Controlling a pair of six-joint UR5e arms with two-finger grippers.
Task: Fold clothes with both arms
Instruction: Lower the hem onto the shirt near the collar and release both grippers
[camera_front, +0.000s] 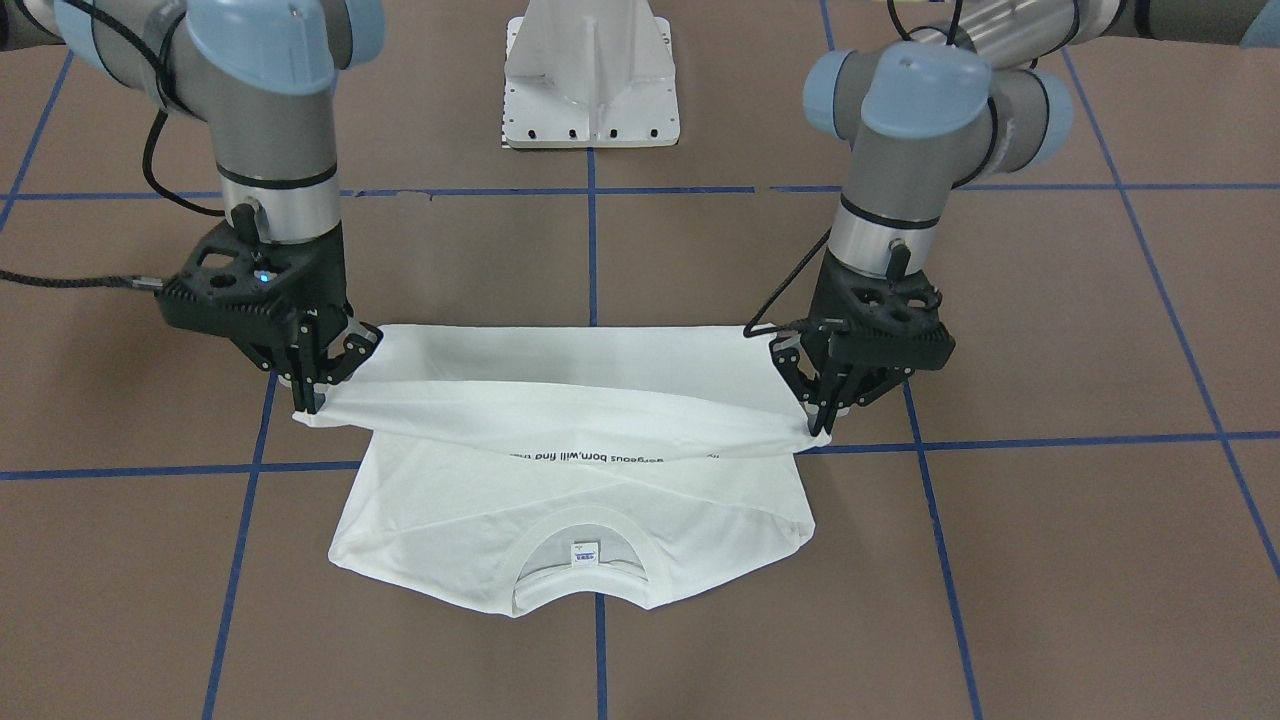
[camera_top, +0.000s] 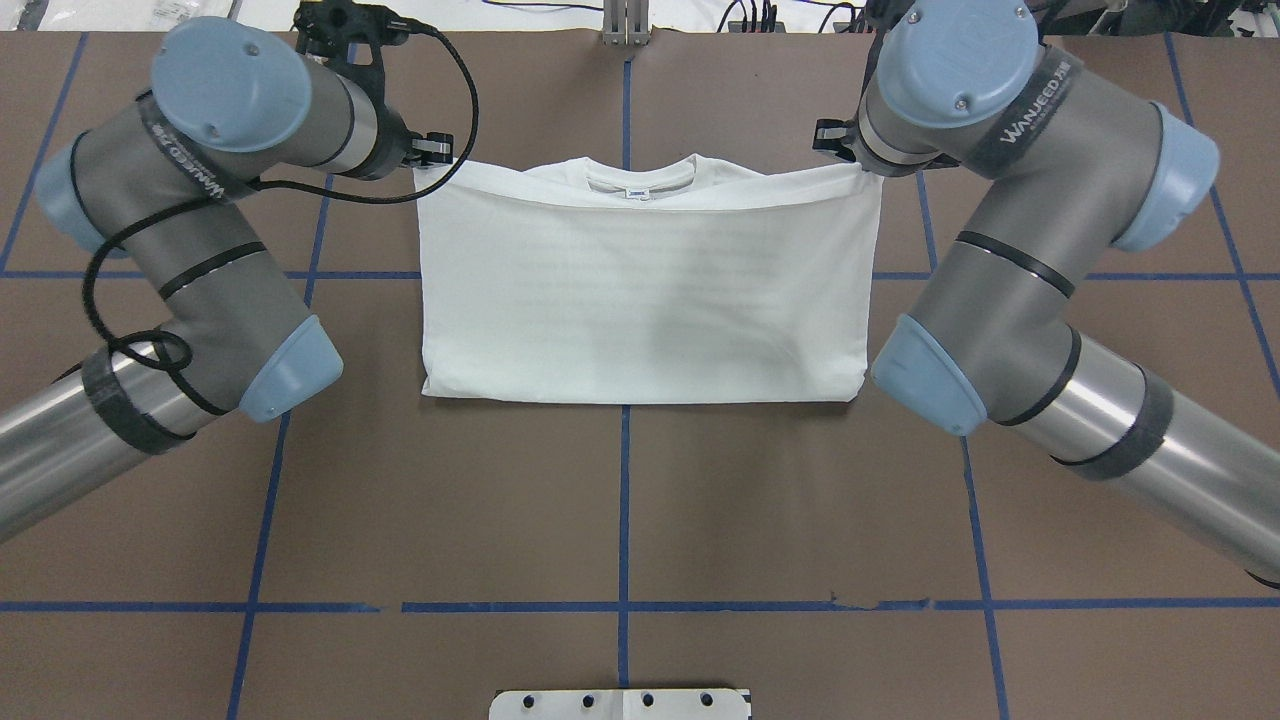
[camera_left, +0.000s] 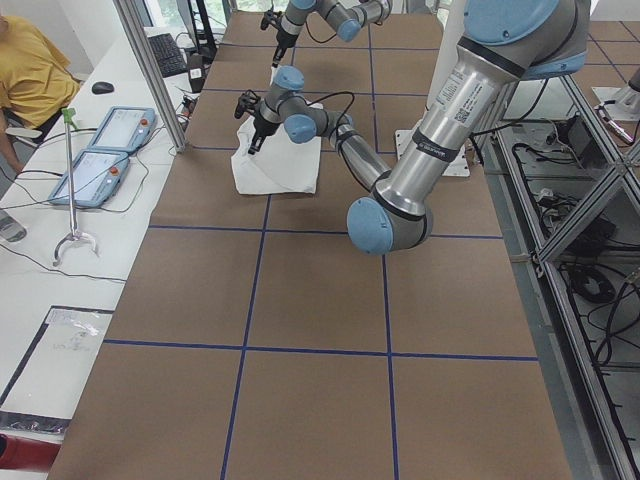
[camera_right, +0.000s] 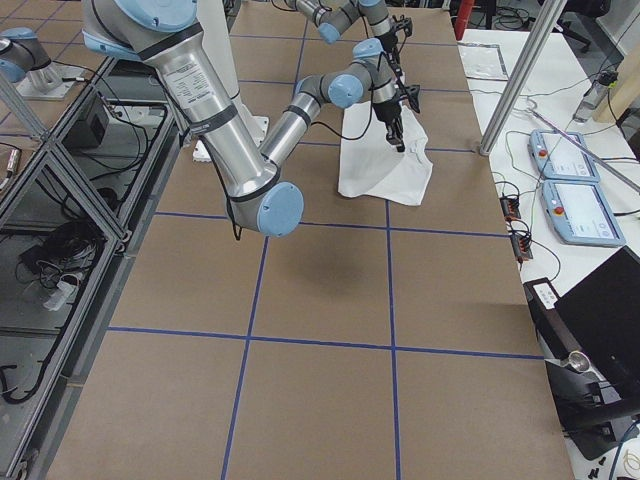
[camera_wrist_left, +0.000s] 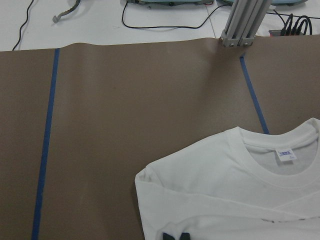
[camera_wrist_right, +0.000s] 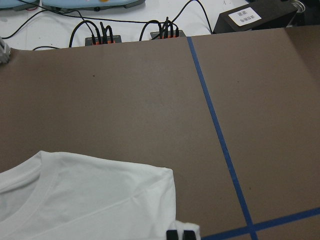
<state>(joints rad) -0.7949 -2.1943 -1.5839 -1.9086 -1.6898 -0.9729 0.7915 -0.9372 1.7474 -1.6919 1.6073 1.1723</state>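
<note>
We are midway through folding in half. The left fingers (camera_front: 824, 400) and the right fingers (camera_front: 305, 385) are each pinched tight on a hem corner of the T-shirt (camera_top: 640, 300), holding that edge lifted just short of the ribbed collar (camera_front: 580, 560). The T-shirt lies mid-counter (camera_front: 1050, 580), soft white cotton sagging limply between the two grips. Next, we judge, both corners must come down level by the shoulders and be released together.

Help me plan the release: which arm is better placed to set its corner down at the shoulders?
Left, narrowly. The left arm's fingers and the right arm's fingers each pinch a corner of the T-shirt, but in the front-facing view the left's corner hangs nearer the collar end. The difference is slight.
</note>
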